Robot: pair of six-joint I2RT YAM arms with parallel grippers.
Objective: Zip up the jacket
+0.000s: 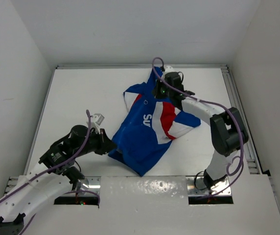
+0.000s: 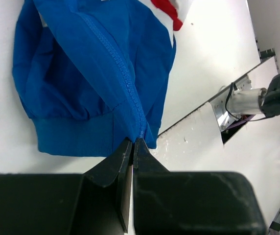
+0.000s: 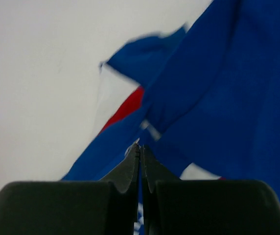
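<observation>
Setting: A white table (image 1: 81,93) inside a white-walled enclosure (image 1: 130,29); bare walls rise on three sides, at 9, 12 and 3 o'clock in the overhead view.
Surface: Matte white and flat. A metal rail (image 1: 238,107) runs along its 3 o'clock edge, and a pale mounting plate (image 1: 145,188) spans the near edge at 6 o'clock.
Jacket: The jacket (image 1: 150,129) lies crumpled just right of the table's centre, stretched on a diagonal from its collar end at about 12 o'clock to its hem at about 7 o'clock. It is royal blue with red and white panels, and white letters "SU" show on the chest.
Zipper: In the left wrist view the zipper (image 2: 118,63) runs as one line of blue teeth down to the ribbed hem band (image 2: 76,137).
Left gripper: The left gripper (image 2: 132,142) sits at the jacket's 7 o'clock corner, its jaws pressed together on the hem, right at the foot of the zipper.
Right gripper: The right gripper (image 3: 140,147) sits at the jacket's 12 o'clock end, its jaws closed tight and holding nothing above the blue fabric, with white lining and a red panel just beyond.
Arms: Both reach in from the 6 o'clock edge, trailing purple cables (image 1: 88,127).
</observation>
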